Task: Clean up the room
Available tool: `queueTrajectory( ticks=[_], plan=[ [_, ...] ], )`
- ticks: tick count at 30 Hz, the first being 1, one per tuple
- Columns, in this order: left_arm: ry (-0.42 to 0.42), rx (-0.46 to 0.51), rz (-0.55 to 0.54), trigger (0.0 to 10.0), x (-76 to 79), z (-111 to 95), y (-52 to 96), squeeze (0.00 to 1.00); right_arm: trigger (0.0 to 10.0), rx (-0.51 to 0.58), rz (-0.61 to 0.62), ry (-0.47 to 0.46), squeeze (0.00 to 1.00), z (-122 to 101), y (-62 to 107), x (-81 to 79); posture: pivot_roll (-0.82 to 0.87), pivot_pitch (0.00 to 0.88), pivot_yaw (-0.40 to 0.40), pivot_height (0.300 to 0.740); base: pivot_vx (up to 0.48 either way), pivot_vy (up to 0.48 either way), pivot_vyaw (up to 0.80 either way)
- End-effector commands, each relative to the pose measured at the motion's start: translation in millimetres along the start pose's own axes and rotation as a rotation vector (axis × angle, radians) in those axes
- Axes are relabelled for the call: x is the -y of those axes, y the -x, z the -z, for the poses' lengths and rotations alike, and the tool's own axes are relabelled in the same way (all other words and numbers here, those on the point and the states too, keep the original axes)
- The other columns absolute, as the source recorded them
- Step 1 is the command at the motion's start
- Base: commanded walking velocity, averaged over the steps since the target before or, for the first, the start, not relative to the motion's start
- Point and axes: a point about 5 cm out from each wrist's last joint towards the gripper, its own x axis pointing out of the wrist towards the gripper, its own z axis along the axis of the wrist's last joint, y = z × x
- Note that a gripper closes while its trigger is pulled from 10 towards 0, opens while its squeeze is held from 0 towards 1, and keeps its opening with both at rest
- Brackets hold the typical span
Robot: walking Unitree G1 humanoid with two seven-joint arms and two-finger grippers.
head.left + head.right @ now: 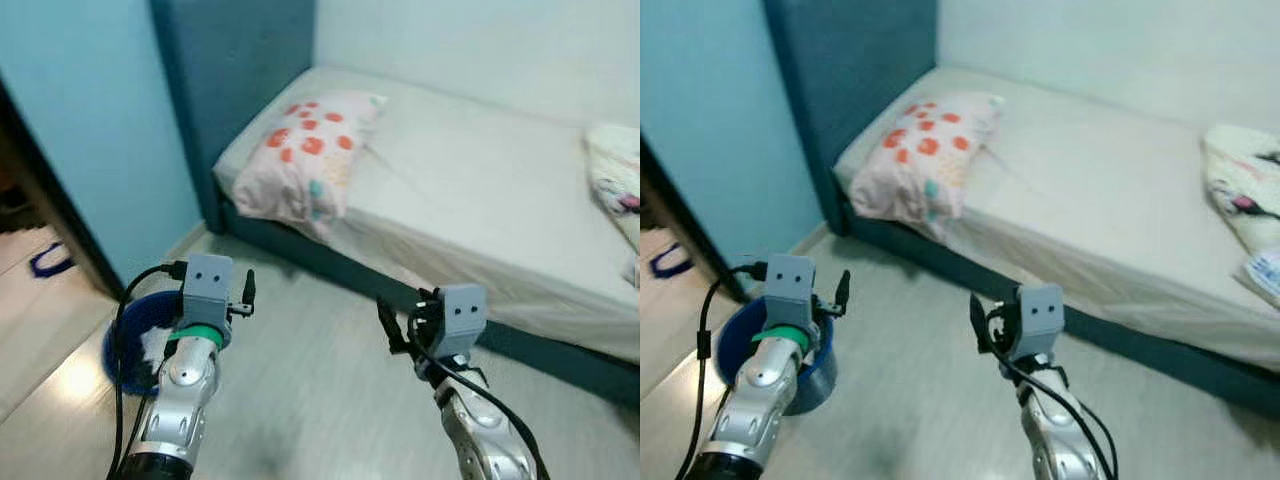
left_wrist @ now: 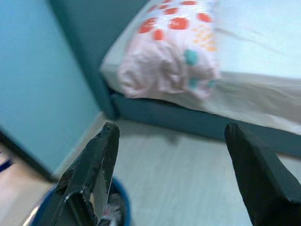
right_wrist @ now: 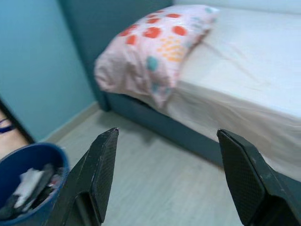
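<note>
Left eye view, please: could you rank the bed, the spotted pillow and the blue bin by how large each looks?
1. Bed, by far the largest.
2. Spotted pillow.
3. Blue bin, smallest, though the left arm hides part of it, so its full size is unsure.

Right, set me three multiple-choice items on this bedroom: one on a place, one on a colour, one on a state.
1. Where does the spotted pillow lie?
A. On the floor
B. At the bed's corner by the headboard, hanging over the edge
C. In the bin

2. What colour is the bin on the floor by the left arm?
A. Blue
B. Red
C. White

3. How does the right claw stand?
A. Shut on the pillow
B. Shut and empty
C. Open and empty

Key: 1 B, the pillow droops over the mattress corner; 2 A, its wall is blue in both eye views; 3 C, the wrist view shows floor between its spread fingers.
</note>
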Motion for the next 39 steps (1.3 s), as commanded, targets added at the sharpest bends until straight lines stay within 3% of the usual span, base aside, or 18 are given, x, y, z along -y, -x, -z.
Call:
queueTrajectory(
  ticks=[1,14,39],
  plan=[
    [0.000,-0.017,-0.010,10.0,-1.8,2.5,1.2,0.00,10.0,-0.017,0.001,0.003,0.00,4.2,2.3,-0.4,-0.12,0.074,0.056,0.717,0.000,0.000,-0.80],
    [0.019,-0.025,-0.032,10.0,-2.5,3.8,0.5,0.00,10.0,-0.023,-0.007,0.026,0.00,5.2,1.8,-2.2,-0.12,0.076,0.052,0.717,0.099,0.000,-0.80],
    [0.003,-0.024,-0.020,10.0,-2.7,3.1,-1.1,0.00,10.0,-0.029,0.002,0.051,0.00,6.9,0.5,-3.5,-0.11,0.079,0.055,0.717,0.456,0.000,0.00]
  ],
)
